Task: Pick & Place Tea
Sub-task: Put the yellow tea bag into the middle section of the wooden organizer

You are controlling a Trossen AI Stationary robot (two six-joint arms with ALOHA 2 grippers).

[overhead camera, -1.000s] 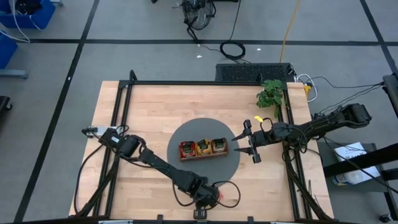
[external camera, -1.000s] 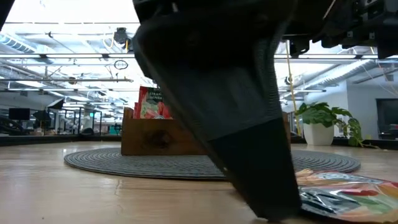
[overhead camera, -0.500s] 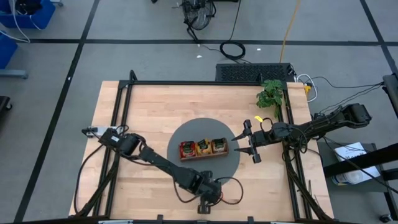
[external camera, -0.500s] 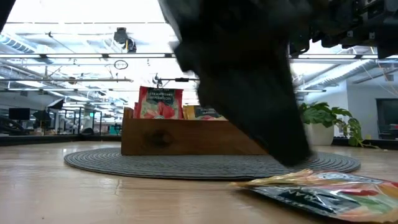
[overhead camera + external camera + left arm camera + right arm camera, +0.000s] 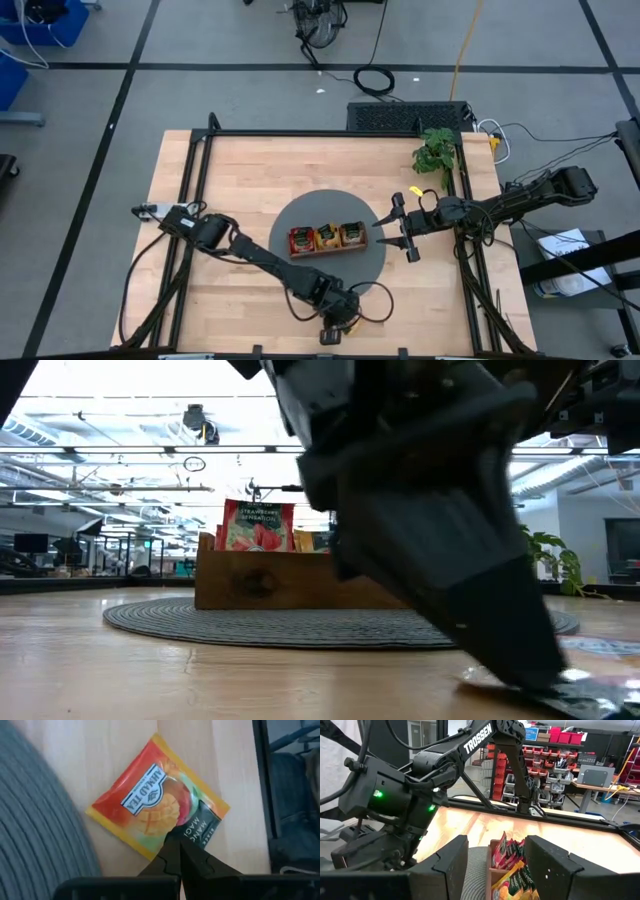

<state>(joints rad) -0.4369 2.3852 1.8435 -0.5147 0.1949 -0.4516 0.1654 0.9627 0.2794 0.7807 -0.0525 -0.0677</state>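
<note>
Bottom centre of the high view, the left gripper (image 5: 178,862), jaws together, pins a mango tea packet (image 5: 152,800). The right gripper (image 5: 397,231) hovers open beside the wooden tray (image 5: 326,250).

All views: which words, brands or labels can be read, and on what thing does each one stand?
"AHMAD TEA" on the orange packet at the shut left gripper.
"MANG" and "MAGI", cut off by the gripper, on that packet's dark corner.
"TROSSEN" on the left arm.
Red packet in the tray: print too blurred to read.
</note>
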